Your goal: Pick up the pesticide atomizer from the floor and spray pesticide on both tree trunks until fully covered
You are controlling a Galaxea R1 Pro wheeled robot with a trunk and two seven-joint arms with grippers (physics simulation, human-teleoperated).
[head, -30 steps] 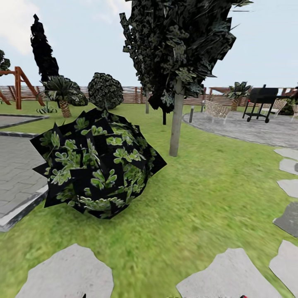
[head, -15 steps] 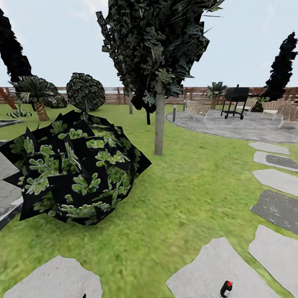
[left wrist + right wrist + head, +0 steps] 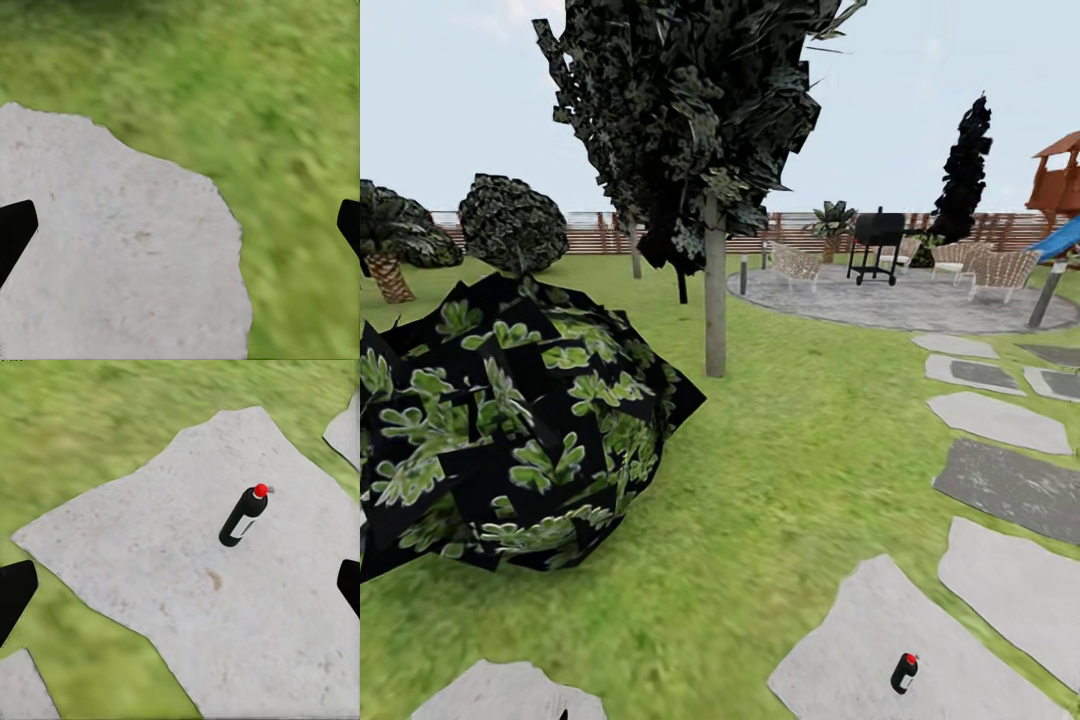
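The pesticide atomizer (image 3: 904, 672), a black bottle with a red cap and white label, stands upright on a grey stepping stone (image 3: 860, 650) low in the head view. In the right wrist view the atomizer (image 3: 244, 516) is ahead of my right gripper (image 3: 180, 589), which is open and well short of it, a black fingertip at each side edge. My left gripper (image 3: 180, 229) is open over another stone slab (image 3: 112, 255) and grass. A tall tree with a grey-tan trunk (image 3: 715, 300) rises from the lawn ahead. A second trunk (image 3: 635, 252) stands farther back.
A large dark leafy bush (image 3: 500, 420) sits close on the left. Stepping stones (image 3: 1000, 420) run along the right. Behind are a paved patio (image 3: 900, 300) with a black grill (image 3: 878, 235) and chairs (image 3: 796, 264), a slat fence (image 3: 790, 228), a palm (image 3: 385, 262) and a playground slide (image 3: 1063, 238).
The head camera has swung to the right, so the whole scene has slid left. The atomizer on its stone has come fully into view at the bottom right.
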